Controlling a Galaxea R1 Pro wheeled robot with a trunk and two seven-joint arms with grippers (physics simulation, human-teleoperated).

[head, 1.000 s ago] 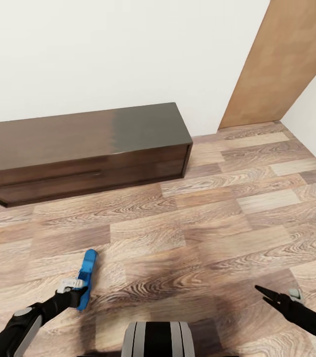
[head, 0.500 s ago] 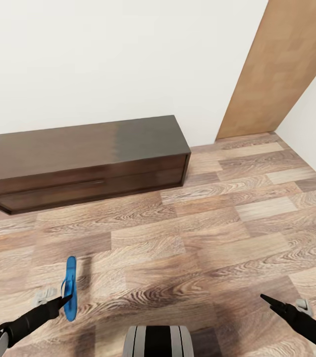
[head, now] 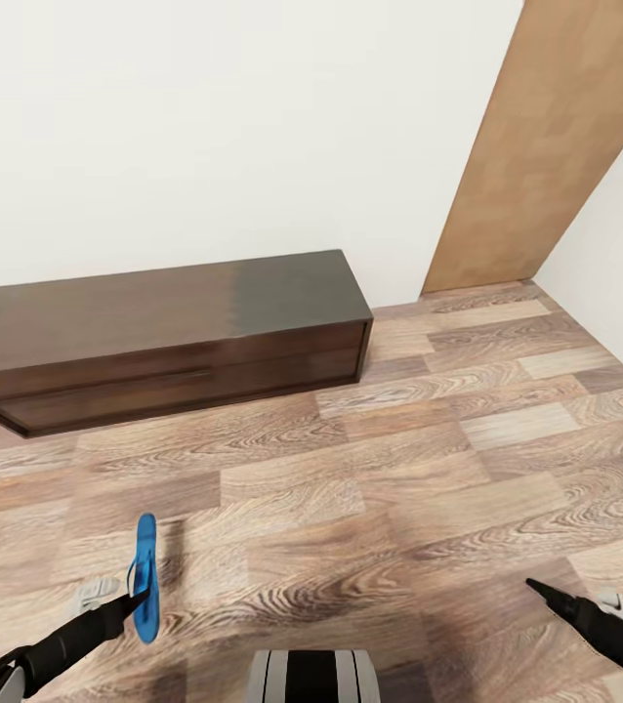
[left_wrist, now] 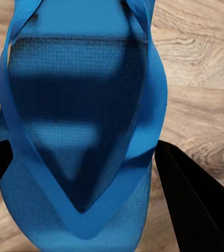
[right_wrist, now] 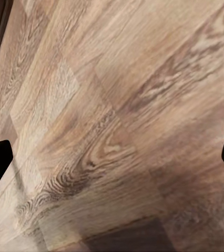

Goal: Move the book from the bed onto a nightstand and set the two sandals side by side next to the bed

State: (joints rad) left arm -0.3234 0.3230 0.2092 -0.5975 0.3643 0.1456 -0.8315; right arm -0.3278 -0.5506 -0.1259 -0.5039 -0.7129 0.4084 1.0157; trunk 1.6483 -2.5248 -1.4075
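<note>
One blue sandal (head: 145,576) is up off the wood floor (head: 399,469), pinched on its edge by the left gripper (head: 133,598). In the left wrist view a black finger (left_wrist: 193,202) sits on each side of the sole and strap. It looks thin, light and bendy, so it may flop or slip; holding the sole across the middle seems best. The right gripper (head: 543,591) holds nothing, fingers spread apart. A long dark cabinet (head: 170,332) stands against the wall.
</note>
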